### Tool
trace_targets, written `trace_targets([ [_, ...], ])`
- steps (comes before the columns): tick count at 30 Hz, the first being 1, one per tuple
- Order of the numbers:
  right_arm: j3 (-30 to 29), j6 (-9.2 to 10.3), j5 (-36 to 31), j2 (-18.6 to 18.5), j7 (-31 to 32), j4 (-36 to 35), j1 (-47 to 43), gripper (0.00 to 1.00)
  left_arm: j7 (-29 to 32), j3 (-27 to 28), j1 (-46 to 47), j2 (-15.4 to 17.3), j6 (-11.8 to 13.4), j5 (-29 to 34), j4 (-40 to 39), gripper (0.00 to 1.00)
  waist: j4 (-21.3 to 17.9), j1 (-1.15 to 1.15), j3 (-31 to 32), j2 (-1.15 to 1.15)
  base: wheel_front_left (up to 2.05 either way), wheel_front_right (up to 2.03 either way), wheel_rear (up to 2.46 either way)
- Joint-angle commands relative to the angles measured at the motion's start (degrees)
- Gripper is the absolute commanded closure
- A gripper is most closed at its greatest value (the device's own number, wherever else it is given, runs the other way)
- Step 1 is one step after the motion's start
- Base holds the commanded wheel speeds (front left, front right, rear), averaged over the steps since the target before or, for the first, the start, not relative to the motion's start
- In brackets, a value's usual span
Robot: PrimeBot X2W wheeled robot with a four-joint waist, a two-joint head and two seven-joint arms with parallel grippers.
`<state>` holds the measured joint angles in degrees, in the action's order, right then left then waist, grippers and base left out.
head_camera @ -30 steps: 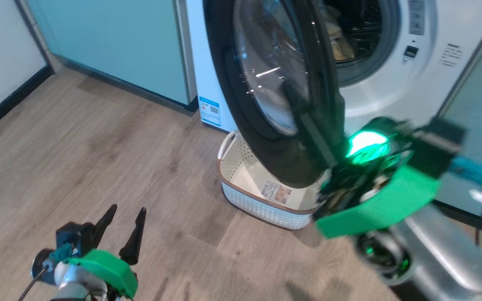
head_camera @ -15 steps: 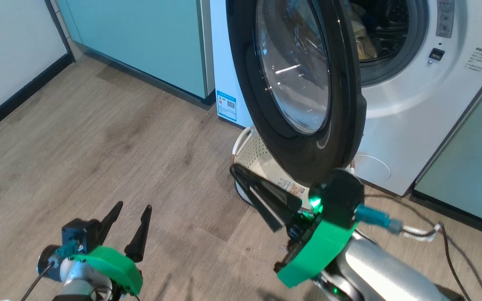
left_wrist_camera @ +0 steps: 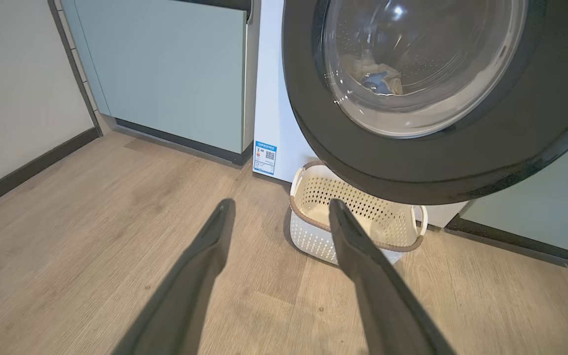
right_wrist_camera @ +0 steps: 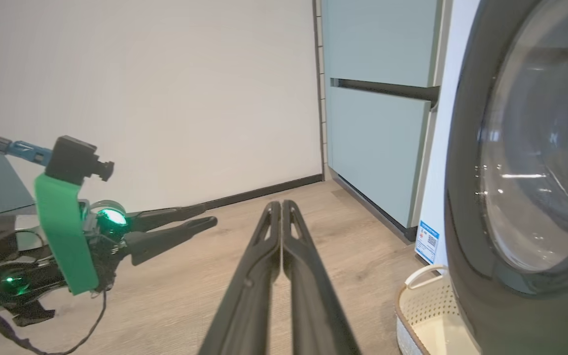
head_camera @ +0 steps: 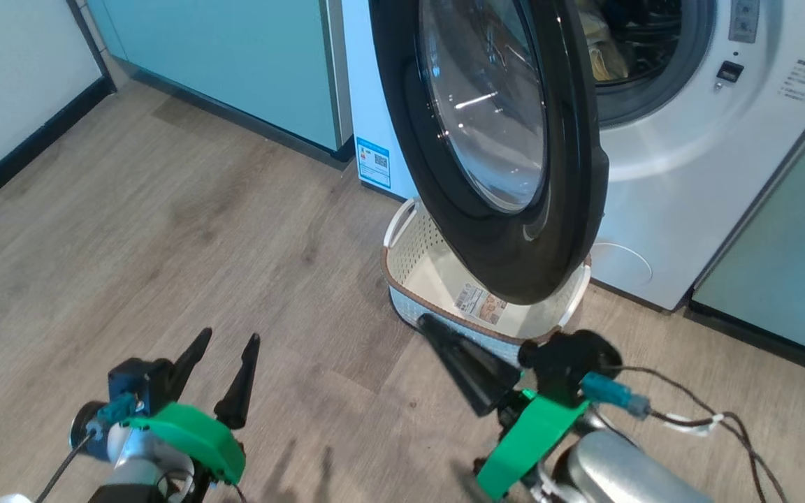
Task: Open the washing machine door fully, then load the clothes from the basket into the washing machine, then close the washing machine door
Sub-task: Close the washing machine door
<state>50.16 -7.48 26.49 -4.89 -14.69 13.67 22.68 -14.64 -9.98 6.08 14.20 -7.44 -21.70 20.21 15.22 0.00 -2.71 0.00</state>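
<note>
Left gripper point(head_camera: 230, 335): well above the wooden floor point(head_camera: 165, 230), well to the left of the basket point(head_camera: 409, 241) and nearer the robot. Its fingers are spread apart, hold nothing and point forward.
Right gripper point(head_camera: 430, 325): the forearm comes in from the lower right. The fingers are pressed together with nothing between them, and the tip is in the air, above and in front of the basket.
Basket: stands on the floor, with a label point(head_camera: 479, 305) showing on its bottom.
Washing machine door point(head_camera: 493, 140): partly open, hanging directly over the basket and hiding the basket's far side.
Washing machine point(head_camera: 668, 175): just behind the basket, with its round opening uncovered.
Clothes point(head_camera: 592, 56): a pale yellow bundle inside the drum, above and behind the basket.
Cabinet point(head_camera: 235, 63): pale green, behind the basket and to its left.
</note>
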Motion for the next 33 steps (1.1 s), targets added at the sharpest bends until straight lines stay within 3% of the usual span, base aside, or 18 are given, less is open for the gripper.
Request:
trace_targets([
  [1,-1.5,-0.01,-0.7,1.6,-0.3,-0.7,0.7,1.00,-0.4,2.2,3.5,0.9,0.0,0.1,-1.5,0.00,-0.3,0.00,-0.4,0.00,0.00,0.00,0.00],
  [8,-3.6,-0.01,-1.3,2.0,-0.3,2.4,1.1,1.00,-0.4,1.2,4.3,0.6,0.0,0.1,-1.3,0.00,-0.5,0.00,-1.3,0.00,0.00,0.00,0.00],
  [33,-12.3,-0.01,8.9,2.0,-0.3,13.2,10.9,1.00,-0.4,-1.9,8.2,-1.8,0.0,0.4,-0.8,0.00,0.0,0.00,-5.2,0.00,0.00,0.00,0.00],
])
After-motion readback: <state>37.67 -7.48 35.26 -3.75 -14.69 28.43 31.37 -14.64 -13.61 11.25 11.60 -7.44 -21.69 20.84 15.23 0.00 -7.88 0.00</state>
